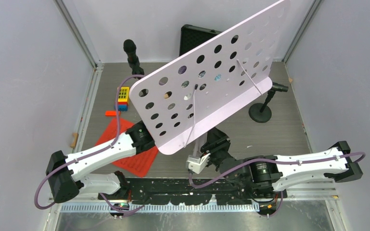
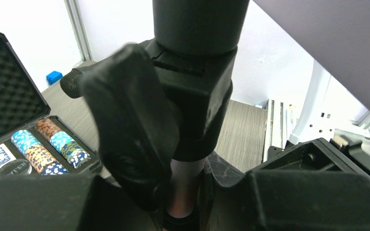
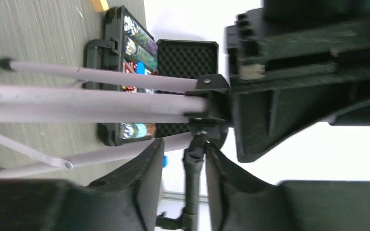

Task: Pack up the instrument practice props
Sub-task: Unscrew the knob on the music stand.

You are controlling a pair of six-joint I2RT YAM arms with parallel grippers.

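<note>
Packing barely begun: music rack [image 1: 207, 82] stands unfolded, left hand [image 2: 188, 207] clamped on its pole [image 2: 185, 183], right hand [image 3: 185, 183] apart at its tripod hub [image 3: 209, 103]; microphones [image 1: 130, 48], red pages [image 1: 135, 161] beside it wait.

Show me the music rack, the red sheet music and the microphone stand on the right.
music rack [image 1: 221, 115], top external view, its lower ledge.
red sheet music [image 1: 137, 163], top external view, its near corner.
microphone stand [image 1: 260, 114], top external view, its round base.
</note>
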